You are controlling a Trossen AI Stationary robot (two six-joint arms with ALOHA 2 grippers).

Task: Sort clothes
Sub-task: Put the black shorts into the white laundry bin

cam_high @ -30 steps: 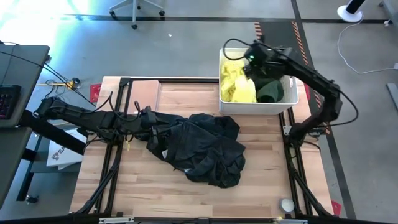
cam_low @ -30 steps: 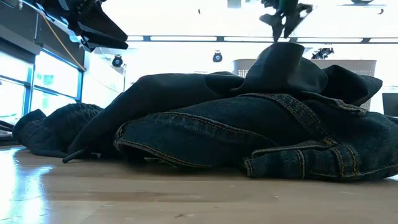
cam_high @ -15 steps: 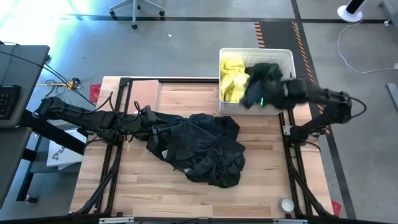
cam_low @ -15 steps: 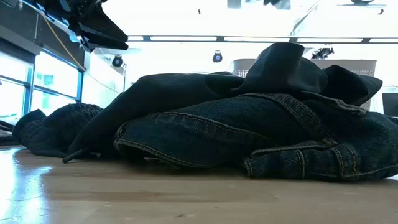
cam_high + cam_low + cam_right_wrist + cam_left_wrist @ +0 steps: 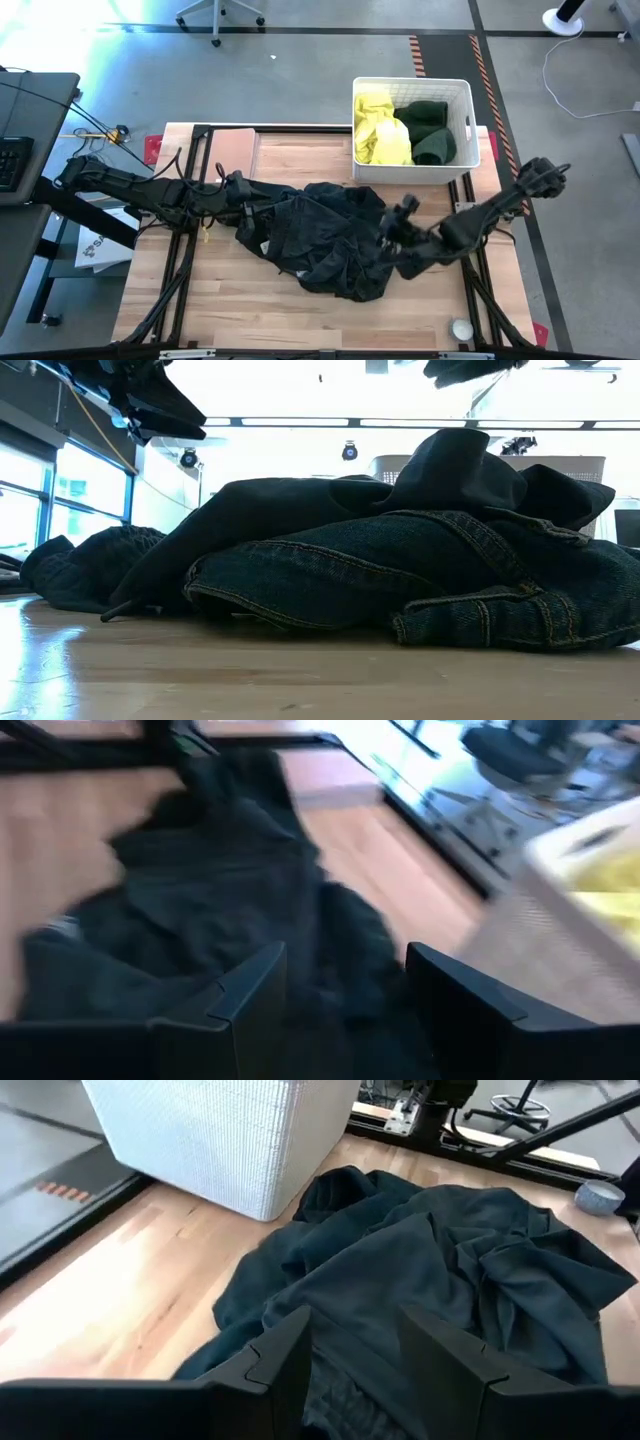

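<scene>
Pile of black clothes under open right gripper, basket beyond

The light wooden bench carries a heap of dark clothes across its middle, black fabric draped over dark denim with seams showing in the low view. A white basket sits at the far right corner, with a neon yellow garment and a dark green garment inside. A small white-grey tub rests near the front right corner, well apart from the heap.
</scene>
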